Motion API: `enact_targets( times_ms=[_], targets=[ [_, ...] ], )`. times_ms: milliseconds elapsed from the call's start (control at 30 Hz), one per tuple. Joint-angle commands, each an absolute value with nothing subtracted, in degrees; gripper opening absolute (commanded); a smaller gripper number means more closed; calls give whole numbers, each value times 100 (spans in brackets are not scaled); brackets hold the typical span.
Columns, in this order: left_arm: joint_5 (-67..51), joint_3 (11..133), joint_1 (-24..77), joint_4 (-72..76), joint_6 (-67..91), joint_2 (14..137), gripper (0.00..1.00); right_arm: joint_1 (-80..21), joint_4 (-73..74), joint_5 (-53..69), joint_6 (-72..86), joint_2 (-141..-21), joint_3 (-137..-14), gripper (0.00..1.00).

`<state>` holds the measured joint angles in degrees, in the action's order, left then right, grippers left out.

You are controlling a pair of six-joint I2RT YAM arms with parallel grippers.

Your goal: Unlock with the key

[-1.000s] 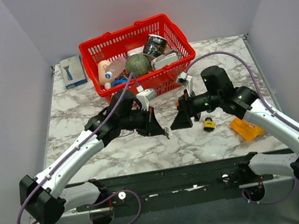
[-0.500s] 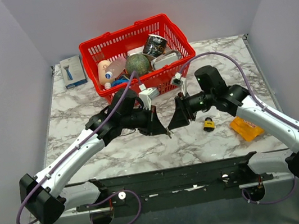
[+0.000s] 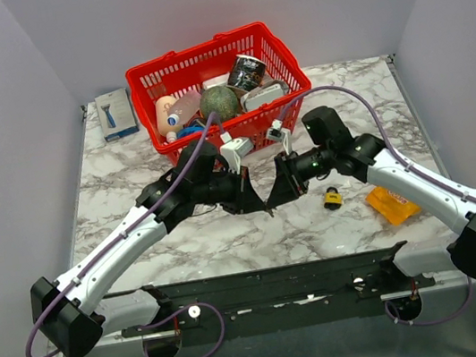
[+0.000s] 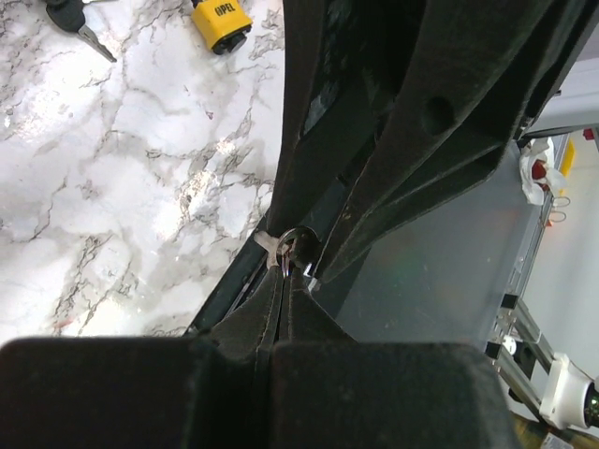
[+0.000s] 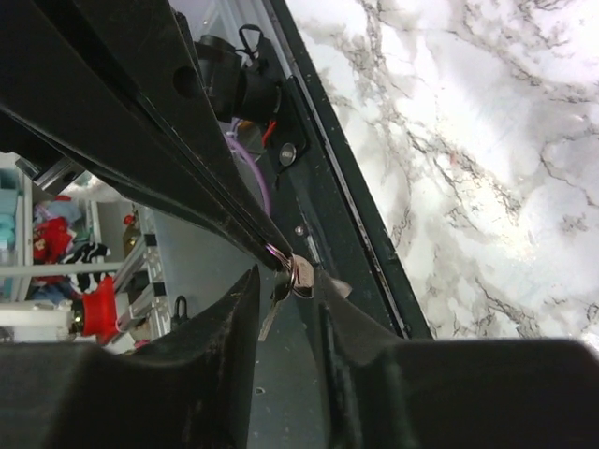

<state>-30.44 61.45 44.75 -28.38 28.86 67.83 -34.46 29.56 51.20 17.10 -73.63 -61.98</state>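
Left fingers (image 4: 245, 323) clench the ring of a key (image 5: 298, 271), held in the air above the marble bench (image 3: 119, 170), tip to tip with the right fingers (image 5: 241, 323). These stand apart on either side of the ring, and whether they grip it cannot be told. The yellow padlock (image 3: 333, 198) lies on the bench just right of them, near an orange packet (image 3: 393, 204).

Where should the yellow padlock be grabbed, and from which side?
The yellow padlock lies flat, face up, on the marble table with nothing touching it, so probably come from straight above and pinch its body across the two side edges.
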Motion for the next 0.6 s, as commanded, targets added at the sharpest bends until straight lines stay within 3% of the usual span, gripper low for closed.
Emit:
enact_targets(
  times_ms=[0, 67, 100, 133, 167, 200, 300, 433, 567],
  targets=[
    [-2865, 6074, 4526, -2531, 3006, 6610, 0, -3480, 2821, 5677, 1793, -7479, -6214, 28],
    [-2786, 6047, 4535, -2470, 3041, 6557, 0, -3480, 2813, 5748, 1854, -7506, -6240, 6],
    [-2743, 6038, 4535, -2452, 3058, 6557, 0, -3480, 2821, 5739, 1889, -7506, -6249, 1],
    [-2681, 6047, 4535, -2452, 3085, 6531, 8, -3480, 2821, 5722, 1942, -7497, -6258, 1],
    [-2550, 6047, 4535, -2478, 3111, 6513, 21, -3480, 2839, 5626, 2047, -7497, -6275, 1],
    [-2462, 6064, 4535, -2496, 3111, 6495, 50, -3480, 2848, 5582, 2100, -7497, -6293, 1],
    [-2040, 6091, 4544, -2645, 3103, 6373, 77, -3480, 3049, 5520, 2101, -7471, -6424, 1],
    [-1898, 6056, 4535, -2515, 3199, 6109, 85, -3480, 3584, 5353, 1829, -7400, -6600, 1],
    [-2407, 5942, 4535, -2224, 3427, 6178, 81, -3480, 4104, 5431, 1372, -7357, -6811, 1]
  ],
)
